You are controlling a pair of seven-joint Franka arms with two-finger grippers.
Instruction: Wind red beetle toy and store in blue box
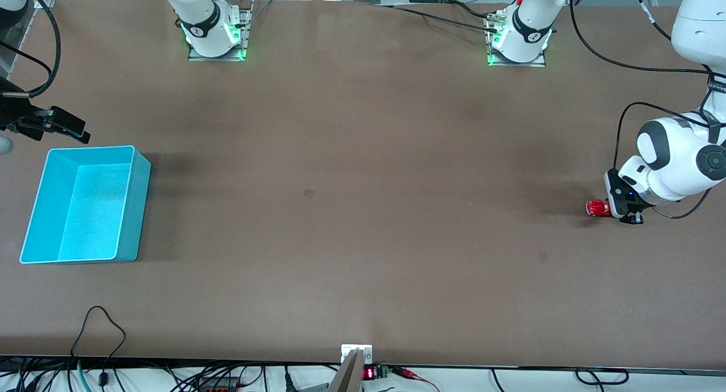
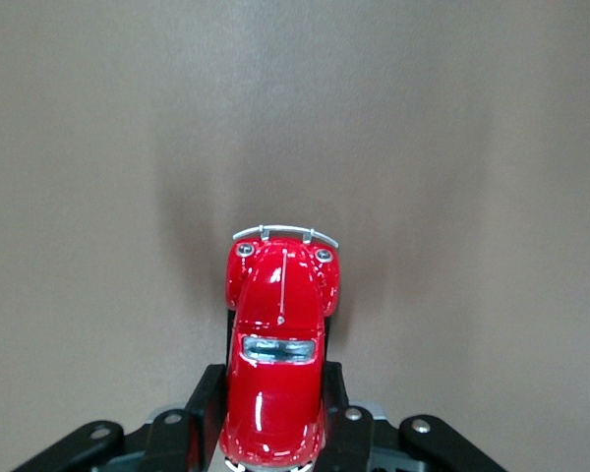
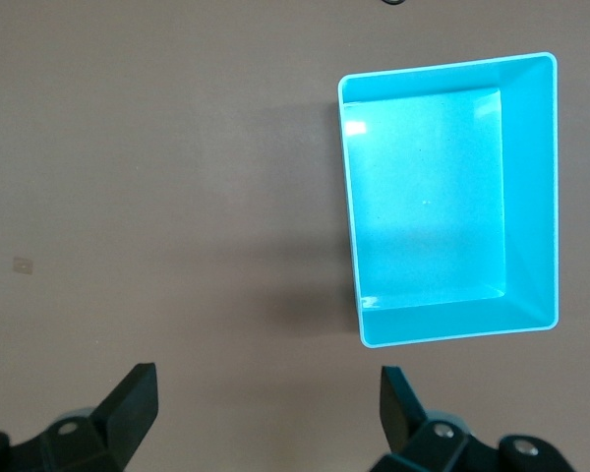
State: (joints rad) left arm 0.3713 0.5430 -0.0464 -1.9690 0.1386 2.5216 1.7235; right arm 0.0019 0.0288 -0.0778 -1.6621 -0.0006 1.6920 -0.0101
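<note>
Brown tabletop [image 1: 363, 210]: blue box [image 1: 85, 205] at right arm's end; red beetle toy [image 1: 596, 208] at left arm's end.

The toy's [image 2: 275, 364] rear end is running off the left wrist view's edge between the left gripper's [image 2: 275, 433] fingers [image 2: 205, 403], and in the front view the gripper [image 1: 615, 202] is covering part of the toy [image 1: 596, 208]. The right gripper [image 1: 76, 132] is showing its fingers and body in the front view, its arm being cut off by the edge, and its fingers [image 3: 128, 398] are being cropped in the right wrist view.
</note>
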